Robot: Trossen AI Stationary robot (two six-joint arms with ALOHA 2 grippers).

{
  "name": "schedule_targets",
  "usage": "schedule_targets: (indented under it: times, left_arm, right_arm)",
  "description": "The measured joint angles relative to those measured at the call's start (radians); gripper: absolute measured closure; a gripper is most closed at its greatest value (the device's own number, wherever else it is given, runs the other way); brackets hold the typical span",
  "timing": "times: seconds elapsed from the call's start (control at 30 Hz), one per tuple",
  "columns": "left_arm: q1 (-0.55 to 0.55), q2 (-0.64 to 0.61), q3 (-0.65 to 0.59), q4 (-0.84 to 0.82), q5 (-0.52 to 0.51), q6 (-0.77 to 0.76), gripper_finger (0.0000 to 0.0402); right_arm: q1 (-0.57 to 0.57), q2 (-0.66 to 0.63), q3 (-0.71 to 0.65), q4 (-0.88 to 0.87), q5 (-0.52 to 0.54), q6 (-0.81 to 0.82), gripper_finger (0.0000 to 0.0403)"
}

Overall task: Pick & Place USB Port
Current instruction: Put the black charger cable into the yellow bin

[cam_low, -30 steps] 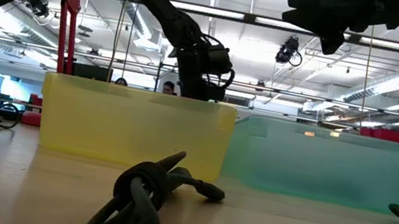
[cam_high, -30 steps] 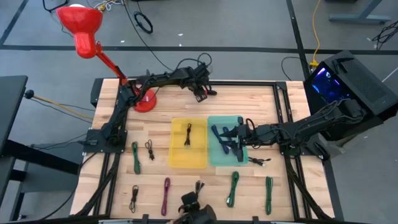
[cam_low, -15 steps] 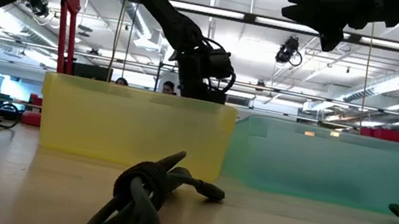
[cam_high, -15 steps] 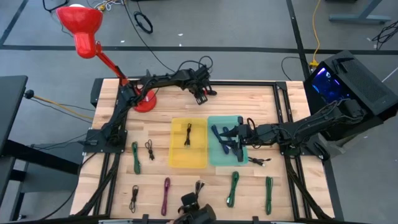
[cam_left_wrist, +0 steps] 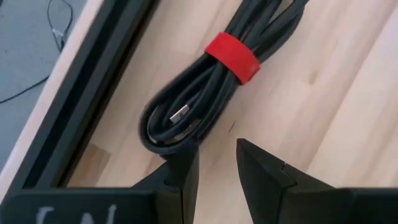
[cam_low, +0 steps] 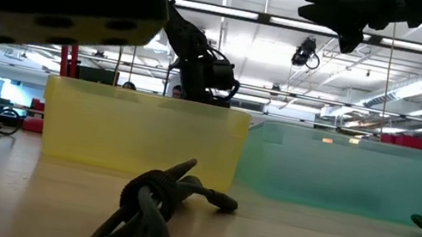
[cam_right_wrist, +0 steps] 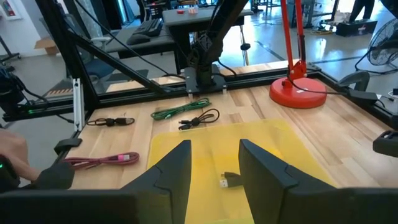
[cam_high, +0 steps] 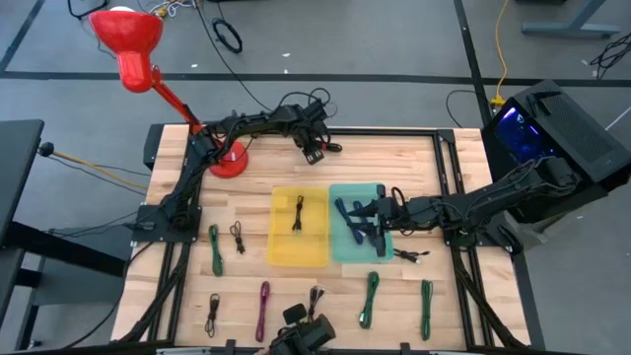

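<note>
A coiled black USB cable [cam_left_wrist: 205, 99] with a red band [cam_left_wrist: 232, 56] lies flat on the wood by the table's far rail; it also shows in the high view [cam_high: 333, 148]. My left gripper [cam_left_wrist: 214, 146] is open just above the coil's looped end, where a silver plug [cam_left_wrist: 180, 114] shows. It appears in the high view [cam_high: 316, 149] at the far middle. My right gripper [cam_right_wrist: 214, 149] is open and empty over the teal bin [cam_high: 375, 192]. The yellow bin [cam_high: 281, 247] holds a black cable [cam_high: 298, 212].
Dark blue cables [cam_high: 345, 212] lie in the teal bin. Green [cam_high: 215, 248], black [cam_high: 238, 235], pink [cam_high: 263, 306] and more green [cam_high: 371, 296] cables lie loose on the near table. A red lamp base [cam_high: 229, 160] stands at the far left. A black rail [cam_left_wrist: 93, 81] borders the far edge.
My left gripper has come down a little, staying over the black cable at the far rail. My right gripper has kept still over the teal bin.
</note>
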Motion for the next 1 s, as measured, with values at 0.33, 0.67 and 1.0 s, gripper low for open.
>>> schedule_targets:
  times: [0.33, 0.67, 1.0]
  left_arm:
    - [0.015, 0.006, 0.000, -0.015, 0.053, 0.004, 0.0391]
    - [0.009, -0.009, -0.001, -0.044, 0.098, -0.005, 0.0391]
    - [-0.003, -0.032, 0.013, 0.081, -0.076, -0.002, 0.0371]
  right_arm:
    - [0.000, 0.000, 0.000, 0.001, 0.000, 0.008, 0.0266]
    - [0.000, 0.000, 0.000, 0.000, 0.011, -0.001, 0.0266]
    - [0.000, 0.000, 0.000, -0.005, 0.027, 0.008, 0.0266]
